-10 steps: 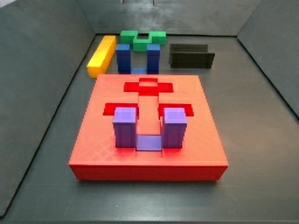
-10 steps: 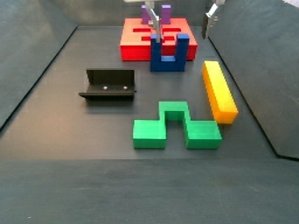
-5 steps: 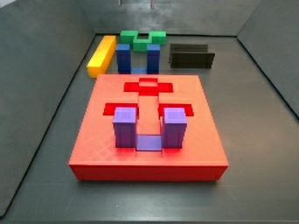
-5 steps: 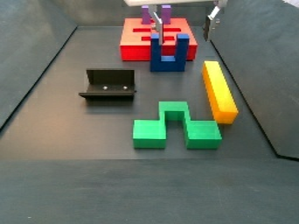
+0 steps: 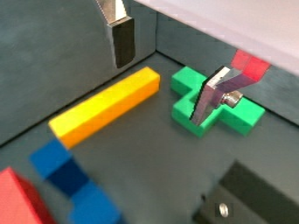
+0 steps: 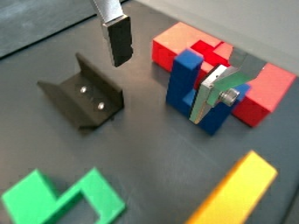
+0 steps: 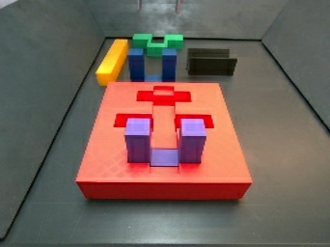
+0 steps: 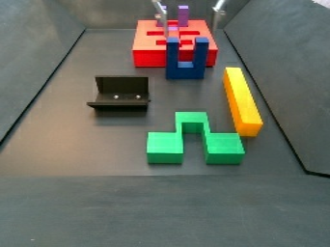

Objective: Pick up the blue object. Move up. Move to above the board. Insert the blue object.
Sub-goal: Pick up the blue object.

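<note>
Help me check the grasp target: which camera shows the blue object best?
A side view shows the blue object whole: two upright prongs, standing beside the board. A wrist view shows it partly behind a finger of the open hand; elsewhere it is cropped or hidden.

Dark grey floor [image 8: 77, 135], grey walls [image 7: 206, 19]

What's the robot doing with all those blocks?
A robot arm is getting ready to grab the blue object. Its gripper hangs open and empty above that block, which stands on the floor right beside the board and has not been picked up yet. A purple block already sits in the board. The green block, yellow bar and fixture sit on the floor, untouched.
</note>
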